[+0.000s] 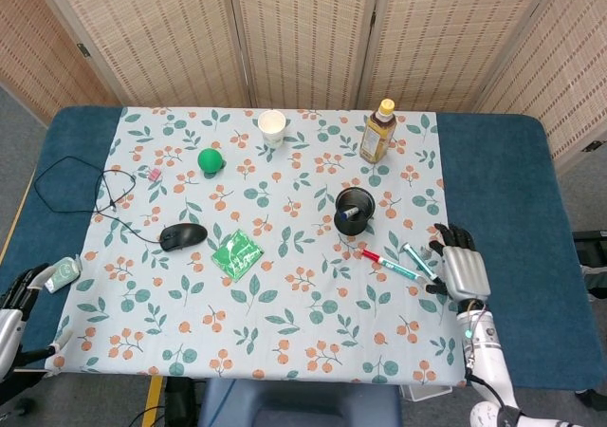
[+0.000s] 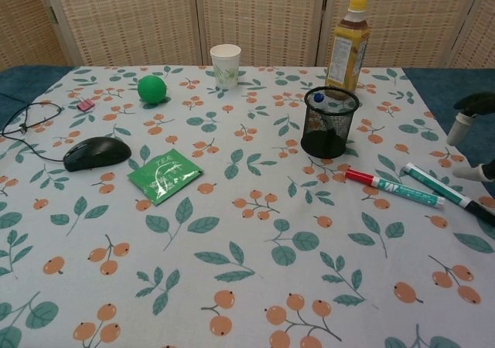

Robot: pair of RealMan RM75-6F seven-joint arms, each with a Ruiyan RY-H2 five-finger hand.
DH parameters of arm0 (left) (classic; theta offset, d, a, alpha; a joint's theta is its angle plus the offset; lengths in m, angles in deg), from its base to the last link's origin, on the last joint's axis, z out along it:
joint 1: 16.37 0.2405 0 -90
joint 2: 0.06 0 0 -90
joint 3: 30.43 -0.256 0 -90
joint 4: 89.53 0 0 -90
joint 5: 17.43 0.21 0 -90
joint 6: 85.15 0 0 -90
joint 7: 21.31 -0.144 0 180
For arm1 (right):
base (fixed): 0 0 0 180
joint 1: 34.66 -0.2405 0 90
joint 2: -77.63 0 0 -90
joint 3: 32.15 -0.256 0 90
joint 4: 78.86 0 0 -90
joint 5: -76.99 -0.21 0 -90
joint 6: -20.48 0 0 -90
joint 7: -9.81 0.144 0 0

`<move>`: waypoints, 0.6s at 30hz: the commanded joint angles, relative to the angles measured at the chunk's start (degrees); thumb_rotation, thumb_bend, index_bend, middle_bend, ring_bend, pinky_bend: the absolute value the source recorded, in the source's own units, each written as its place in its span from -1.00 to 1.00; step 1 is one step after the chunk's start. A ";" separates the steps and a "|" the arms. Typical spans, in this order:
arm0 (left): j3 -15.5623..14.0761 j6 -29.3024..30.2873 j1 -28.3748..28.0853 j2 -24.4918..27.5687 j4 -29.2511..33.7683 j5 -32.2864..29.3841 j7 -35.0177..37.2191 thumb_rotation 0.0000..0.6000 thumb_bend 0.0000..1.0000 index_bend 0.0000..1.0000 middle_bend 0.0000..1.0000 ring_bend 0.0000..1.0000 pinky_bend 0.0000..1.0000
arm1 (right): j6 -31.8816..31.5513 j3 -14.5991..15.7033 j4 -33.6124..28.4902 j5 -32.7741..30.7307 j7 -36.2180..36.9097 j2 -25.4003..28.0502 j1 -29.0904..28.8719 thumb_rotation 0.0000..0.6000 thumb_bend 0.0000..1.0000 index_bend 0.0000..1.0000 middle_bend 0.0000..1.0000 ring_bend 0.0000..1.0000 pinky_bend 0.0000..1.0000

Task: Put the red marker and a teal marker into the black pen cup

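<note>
Left hand (image 1: 11, 299) at near-left bench corner, mostly out of frame; cannot tell its state. Right hand (image 1: 459, 268) hovers fingers apart, holding nothing, just right of the teal marker (image 1: 424, 267). Red marker (image 1: 389, 264) lies flat beside it on the floral cloth (image 1: 285, 313). Black pen cup (image 1: 356, 209) stands upright beyond, near the bottle (image 1: 377, 133).
</note>
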 commanded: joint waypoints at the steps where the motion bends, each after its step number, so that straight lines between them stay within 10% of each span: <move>1: 0.02 -0.51 -0.59 1.12 -1.51 0.02 4.46 1.00 -0.46 -1.00 -0.84 -0.92 -0.56 | -3.72 -2.16 2.53 -3.65 -4.65 -6.54 -3.26 1.00 -0.58 -0.09 -0.80 -1.00 -1.00; 18: -0.86 1.08 -0.85 3.12 -5.63 2.07 16.44 1.00 -0.46 -1.00 -0.84 -0.92 -0.56 | -5.36 -6.16 13.51 -12.26 -7.07 -18.54 -8.34 1.00 -0.58 -0.09 -0.79 -1.00 -1.00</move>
